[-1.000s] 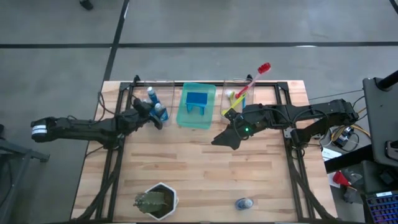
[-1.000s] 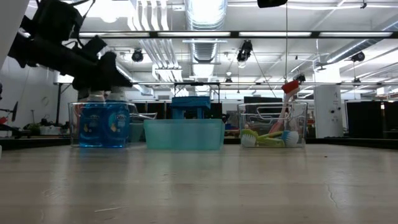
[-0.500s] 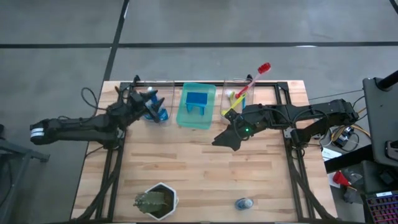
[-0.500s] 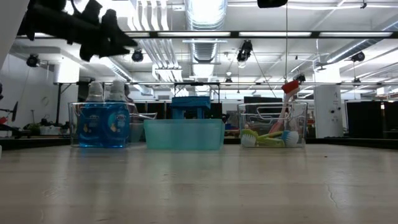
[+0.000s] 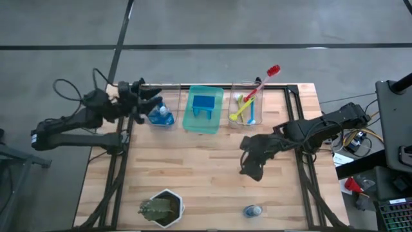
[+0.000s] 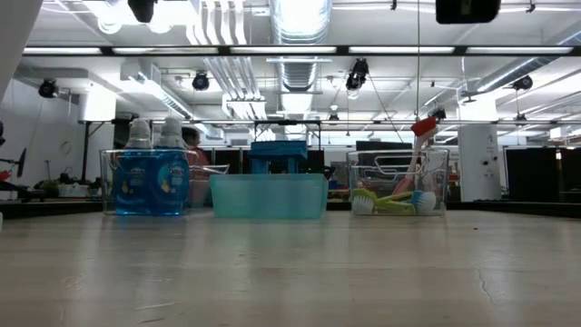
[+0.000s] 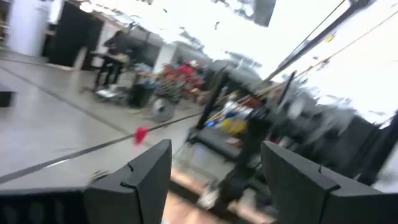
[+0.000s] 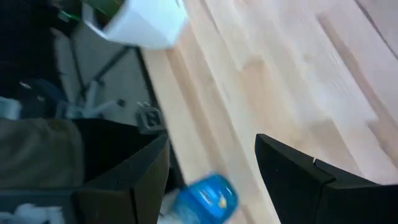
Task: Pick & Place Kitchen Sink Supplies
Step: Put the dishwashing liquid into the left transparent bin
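The wooden table (image 5: 193, 167) is a pale plank top with most of its middle bare; all containers stand in one row along the upper edge of the high view. At upper left, a clear bin (image 5: 159, 111) holds two blue bottles (image 6: 150, 180) with pale caps, standing upright side by side. At upper centre, a green tray (image 5: 204, 122) with translucent walls holds one small blue stool-shaped piece. Just right of it, a second clear bin (image 6: 398, 182) holds four thin long-handled brushes: one red brush (image 5: 265, 78) leaning out over the rim, two yellow-green brushes (image 5: 241, 108) and one blue brush (image 5: 252, 111). A third blue bottle (image 5: 252, 210) stands upright near the lower edge, right of centre, well apart from the row. One plant in a white hexagonal pot (image 5: 161, 207) stands at the lower edge, left of centre. The left gripper (image 5: 147, 100) hangs over the table's upper left corner beside the bottle bin, jaws wide and holding nothing. The right gripper (image 5: 251, 169) hangs over bare wood right of centre, between the brush bin and the standing bottle, jaws apart and empty.
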